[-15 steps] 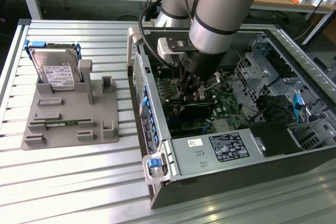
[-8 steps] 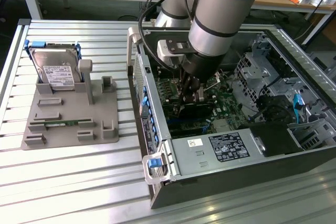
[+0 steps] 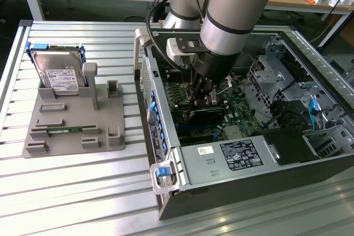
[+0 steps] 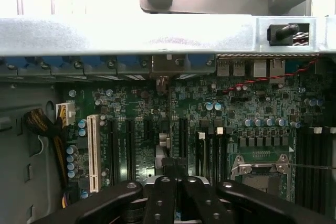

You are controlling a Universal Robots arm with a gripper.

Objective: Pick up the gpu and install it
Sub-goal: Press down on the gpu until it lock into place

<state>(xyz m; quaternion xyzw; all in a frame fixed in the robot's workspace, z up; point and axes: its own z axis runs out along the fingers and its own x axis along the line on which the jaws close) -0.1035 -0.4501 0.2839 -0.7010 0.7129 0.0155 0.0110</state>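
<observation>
My gripper (image 3: 203, 99) is down inside the open computer case (image 3: 166, 153), just above the green motherboard (image 3: 235, 106). Its fingers are shut on the top edge of the gpu (image 3: 209, 116), a slim black-faced card standing on edge right under them. In the wrist view the gripper (image 4: 176, 182) pinches the gpu (image 4: 161, 148), seen edge-on as a thin strip. That strip runs between the black expansion slots toward the case's rear wall (image 4: 168, 35). Whether the card sits fully in a slot is hidden by the fingers.
At the exterior view's left, a grey fixture (image 3: 72, 136) holds the silver hard drive (image 3: 58, 75) and a narrow green memory stick (image 3: 63, 130). Inside the case are a white slot (image 4: 93, 150), the CPU socket (image 4: 260, 163), drive cages (image 3: 276, 75) and the power supply (image 3: 232, 158).
</observation>
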